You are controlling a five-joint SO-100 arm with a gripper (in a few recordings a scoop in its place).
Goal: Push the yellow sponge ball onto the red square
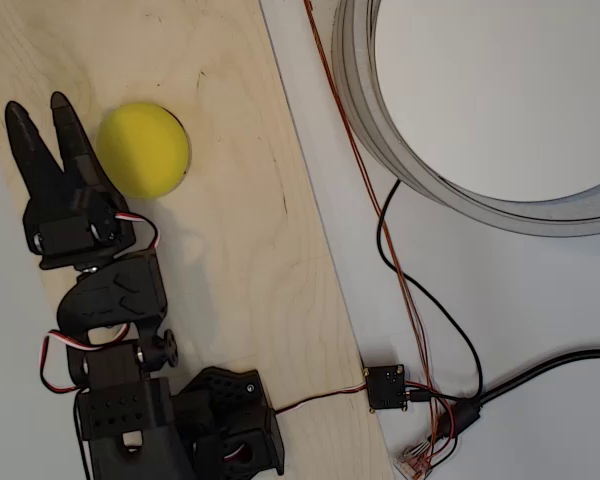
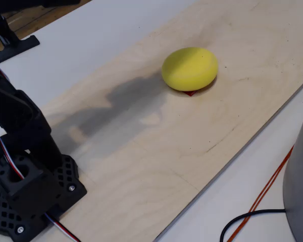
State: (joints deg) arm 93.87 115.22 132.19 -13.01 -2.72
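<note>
The yellow sponge ball (image 1: 143,148) lies on the wooden board (image 1: 240,250), near its upper left in the overhead view. In the fixed view the ball (image 2: 190,68) sits on top of the red square (image 2: 190,93), of which only a thin red sliver shows under its near edge. My black gripper (image 1: 38,106) is left of the ball. Its fingers are high above the board, well clear of the ball. The fingers are a little apart, with nothing between them. The arm's base (image 2: 25,186) stands at the board's near left corner.
A large grey round ring (image 1: 480,120) lies on the white table to the right of the board. Orange and black cables (image 1: 410,290) run down to a small black module (image 1: 387,387) at the board's edge. A black stand (image 2: 12,43) sits far left.
</note>
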